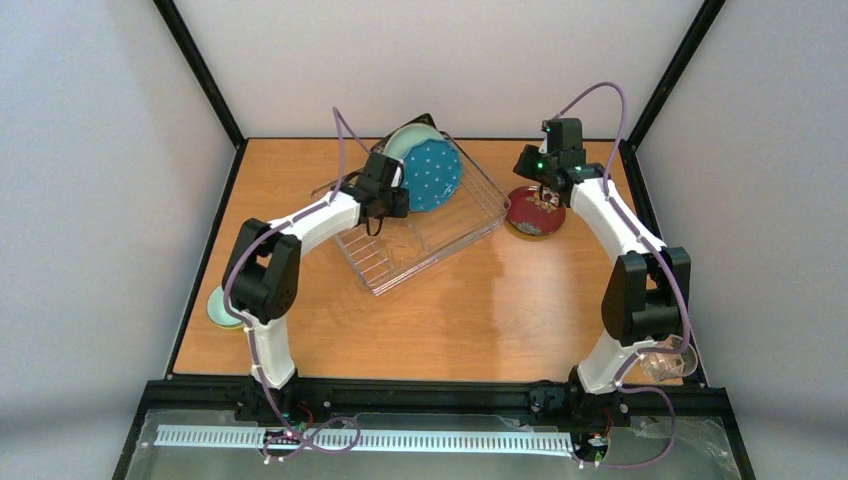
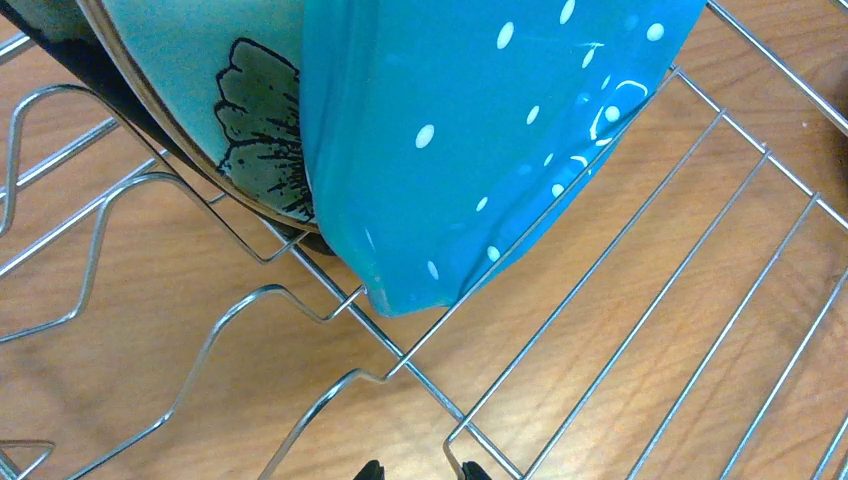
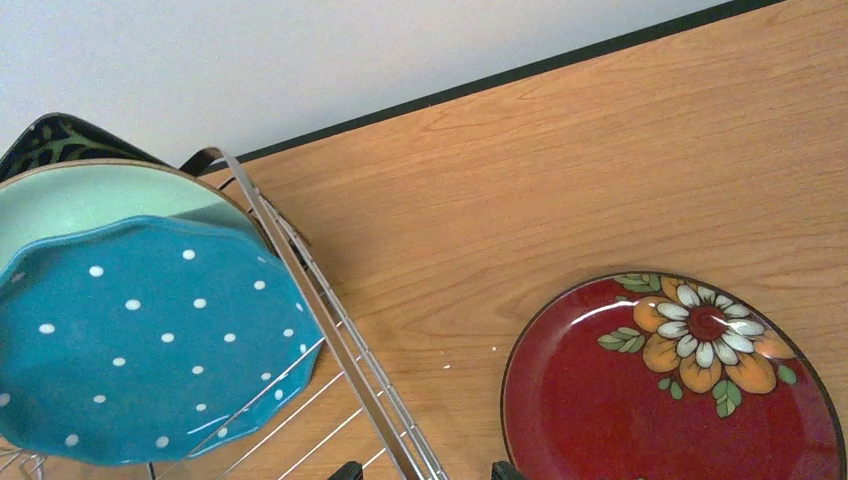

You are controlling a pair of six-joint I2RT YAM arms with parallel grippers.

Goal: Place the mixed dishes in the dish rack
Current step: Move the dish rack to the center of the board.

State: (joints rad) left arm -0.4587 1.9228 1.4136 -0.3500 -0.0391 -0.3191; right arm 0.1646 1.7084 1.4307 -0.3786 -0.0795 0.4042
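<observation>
The silvery wire dish rack sits at the table's middle back. The blue dotted plate stands upright in it, with the pale mint plate and the black square floral plate behind it. My left gripper is open and empty, low over the rack wires, just in front of the blue plate's lower edge. The mint plate shows behind it. My right gripper is open and empty above the small red floral plate, which lies flat on the table beside the rack's rim.
A mint bowl sits at the table's left edge, partly hidden by my left arm. The clear glass cup stands at the near right corner behind my right arm. The black frame posts and grey walls close the back.
</observation>
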